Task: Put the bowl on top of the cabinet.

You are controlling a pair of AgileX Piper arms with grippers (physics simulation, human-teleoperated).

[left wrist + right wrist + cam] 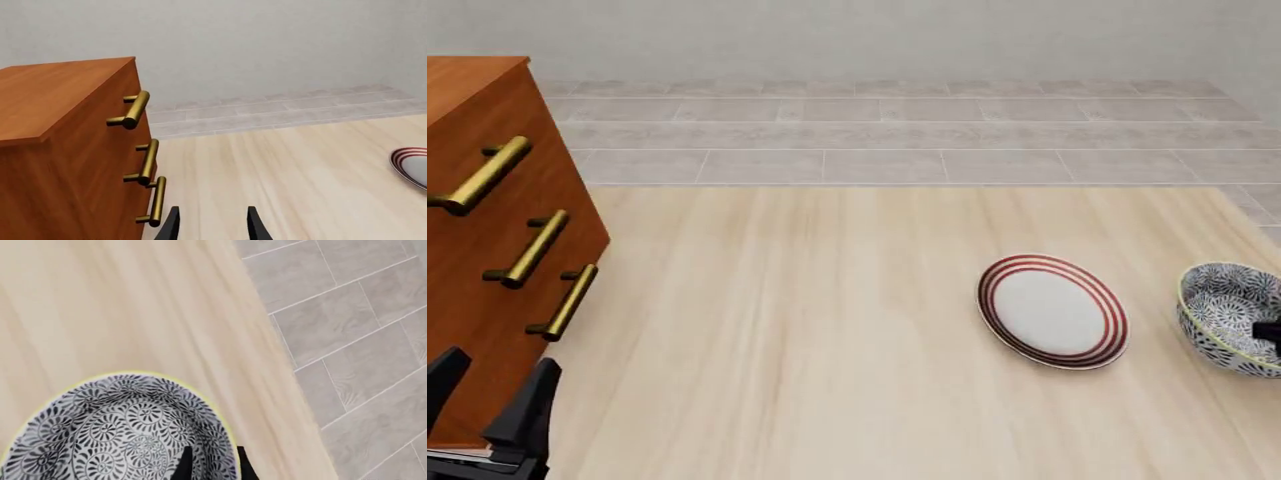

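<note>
Bowl [1228, 318]: round, deep, glossy ceramic, dense floral pattern.

No legible txt (all views)

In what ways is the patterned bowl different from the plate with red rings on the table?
The deep round ceramic bowl with a black-and-white floral pattern has high walls; the flat white plate with red rings is shallow. The bowl is patterned all over with a pale yellowish rim, the plate plain white in its middle. The bowl lies nearer the table's right edge, at the right end effector. Both are round and rest on the light wooden table.
</note>
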